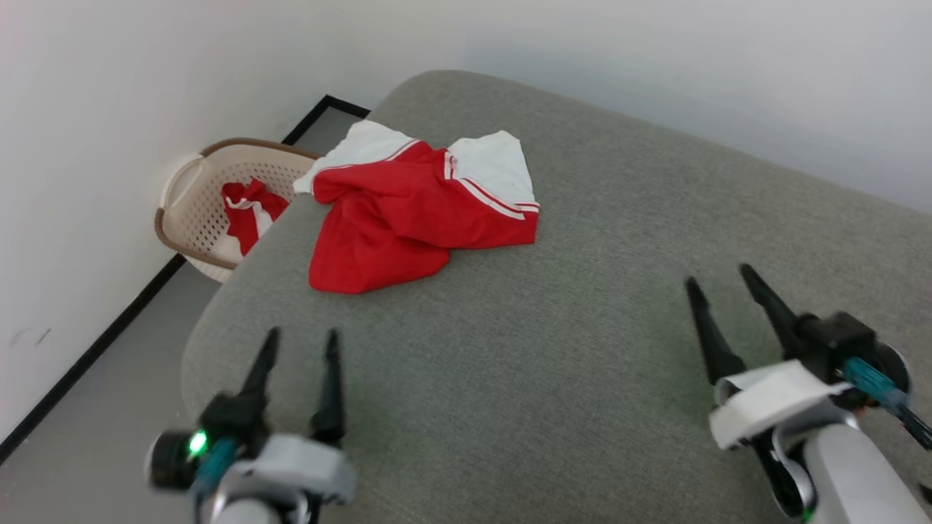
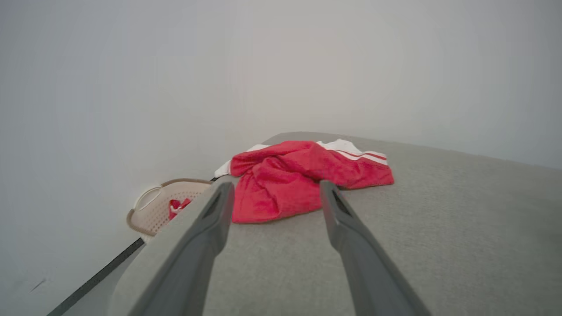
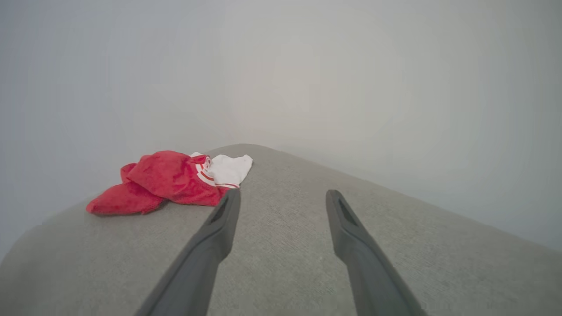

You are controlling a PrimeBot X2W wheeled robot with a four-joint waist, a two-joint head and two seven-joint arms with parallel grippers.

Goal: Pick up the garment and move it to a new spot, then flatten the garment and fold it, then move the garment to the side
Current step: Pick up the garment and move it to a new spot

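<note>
The left gripper [image 1: 303,333] has its fingers [image 1: 331,386] spread apart and grasps nothing. It hangs over the cushion [image 1: 582,327] near the near-left corner, tips pointing toward the far side. The right gripper [image 1: 717,274] is also released, its fingers [image 1: 710,335] wide and bare, over the cushion's right part near the near edge.

The garment [image 1: 408,218] lies crumpled on the cushion toward the far-left corner, apart from both grippers. It is ahead of the left gripper and a little to its right. From the right gripper it is ahead and well off to the left. In the left wrist view the garment [image 2: 285,171] shows in the gap between the two fingertips, lying beyond them on the cushion. In the right wrist view the garment [image 3: 167,180] sits left of the left finger, past its tip.

The red body is bunched toward the near side, and two white sleeves with red-and-white trim lie on the far side. One sleeve reaches the cushion's left edge and may hang slightly over it; the angle makes this hard to tell.

Beyond that edge a pale basket [image 1: 193,211] with a brown rim stands on the floor [image 1: 109,407] against the wall [image 1: 73,145]. A red-and-white cloth [image 1: 244,211] lies inside it.
</note>
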